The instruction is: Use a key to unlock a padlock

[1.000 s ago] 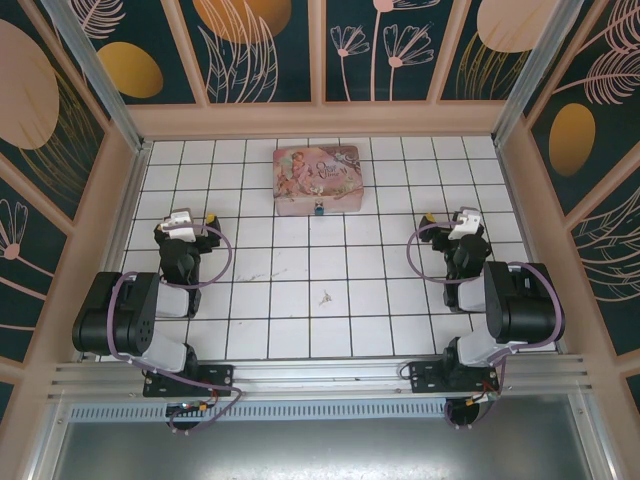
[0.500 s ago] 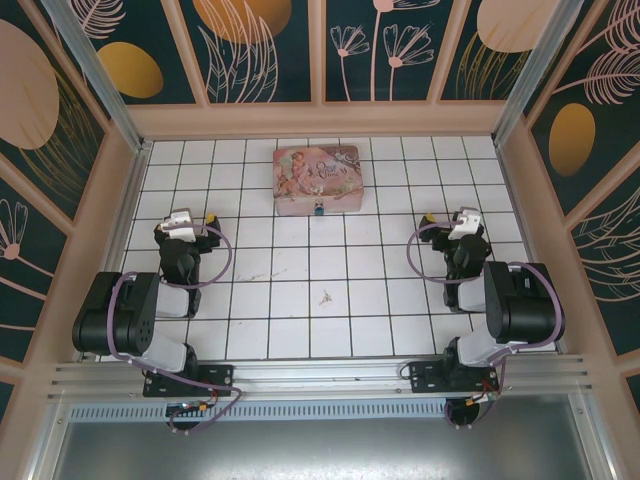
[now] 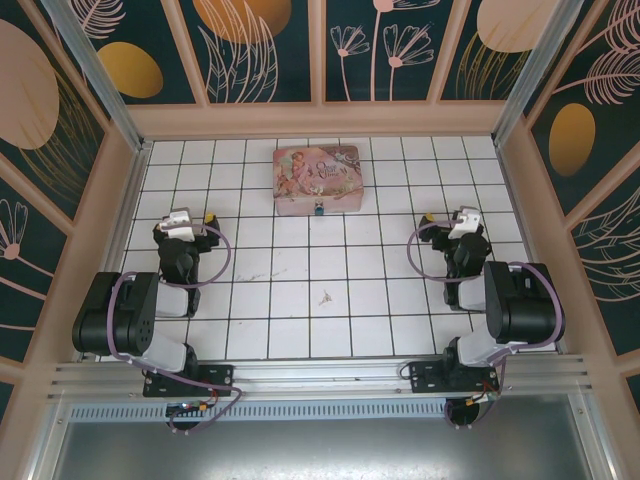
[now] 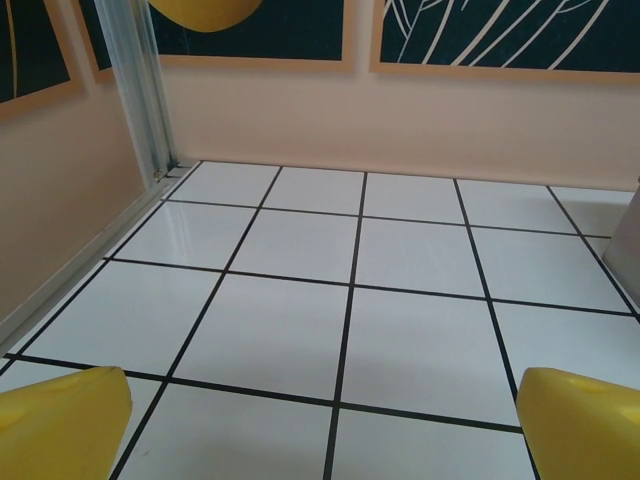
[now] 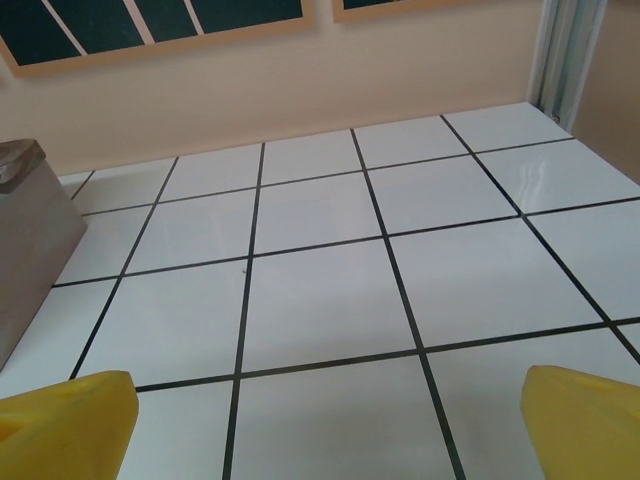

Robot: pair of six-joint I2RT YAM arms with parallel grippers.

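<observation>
Top external view: both arms sit folded low, left gripper (image 3: 190, 218) centre-left and right gripper (image 3: 450, 218) centre-right, jaws spread wide and empty. The padlock (image 3: 317, 209) sits against the pink tin's (image 3: 317, 175) near edge, upper centre. The key (image 3: 325, 297) lies mid-frame.

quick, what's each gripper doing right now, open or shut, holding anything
left gripper: open, holding nothing.
right gripper: open, holding nothing.
</observation>
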